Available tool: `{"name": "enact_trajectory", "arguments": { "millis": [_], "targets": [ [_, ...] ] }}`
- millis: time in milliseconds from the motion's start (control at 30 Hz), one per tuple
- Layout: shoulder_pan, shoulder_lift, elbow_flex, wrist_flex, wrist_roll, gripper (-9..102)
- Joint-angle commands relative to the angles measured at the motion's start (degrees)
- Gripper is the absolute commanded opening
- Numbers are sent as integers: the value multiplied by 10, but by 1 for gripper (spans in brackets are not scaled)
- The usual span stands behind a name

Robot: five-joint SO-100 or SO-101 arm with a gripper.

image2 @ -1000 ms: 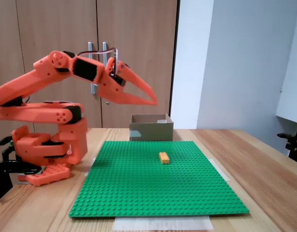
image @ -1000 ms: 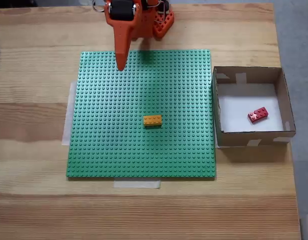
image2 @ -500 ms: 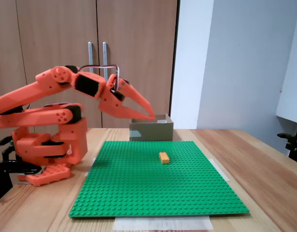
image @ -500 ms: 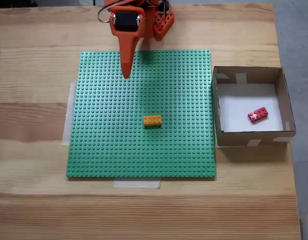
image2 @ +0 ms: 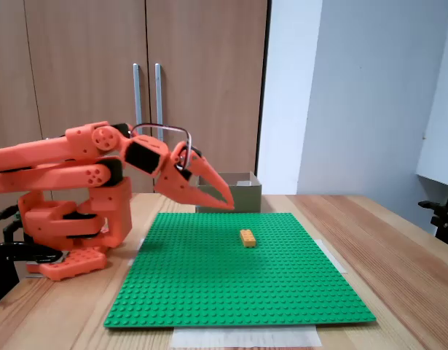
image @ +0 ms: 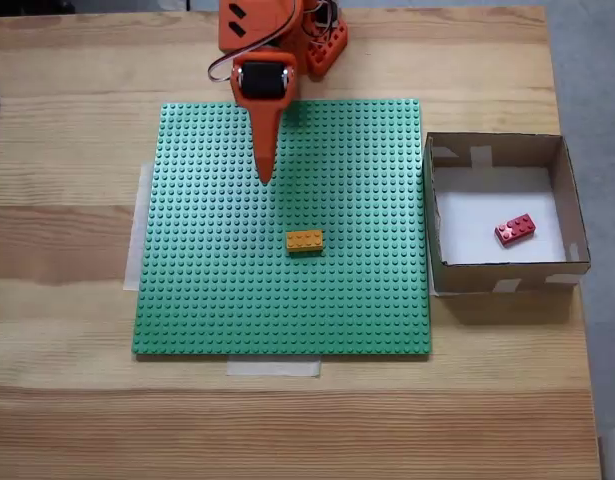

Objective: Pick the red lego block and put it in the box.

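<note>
Landmark = green baseplate [image: 281,228], taped flat on wooden table [image: 67,400].

Red lego block [image: 515,230] lies inside the box [image: 564,180], on the white bottom, toward the box's right wall in the top-down fixed view, turned a bit diagonal. Box sits just off the baseplate's right edge in that view, its left wall about touching the plate edge. In the side-on fixed view the box [image2: 228,193] stands behind the plate's far edge; block hidden by the box wall there.

Gripper [image: 264,176] hangs over the baseplate's upper-left-centre part in the top-down view, tips pointing down the picture. Well apart from the red block: block is far to the right of the tips and a little lower in the picture, w/ plate edge and box wall between. Nothing in the fingers. In the side-on view the gripper [image2: 227,205] tilts downward above the plate's far part, not touching it; jaws narrowly parted, a thin wedge gap closing to almost nothing at the tips.

Yellow-orange brick [image: 304,241] sits near plate centre, stuck square to the studs, below and slightly right of the tips in the top-down view; also seen in the side-on view [image2: 247,238], in front of the tips.

Arm base [image2: 71,219] stands off the plate's left side in the side-on view.
</note>
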Motion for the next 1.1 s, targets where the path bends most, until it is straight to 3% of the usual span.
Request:
{"name": "enact_trajectory", "arguments": {
  "millis": [0, 333, 1067],
  "targets": [
    [-4, 5, 9, -18, -5, -1],
    [-6, 5, 63, -38, -14, -1],
    [-11, 6, 69, 71, -15, -1]
  ]
}}
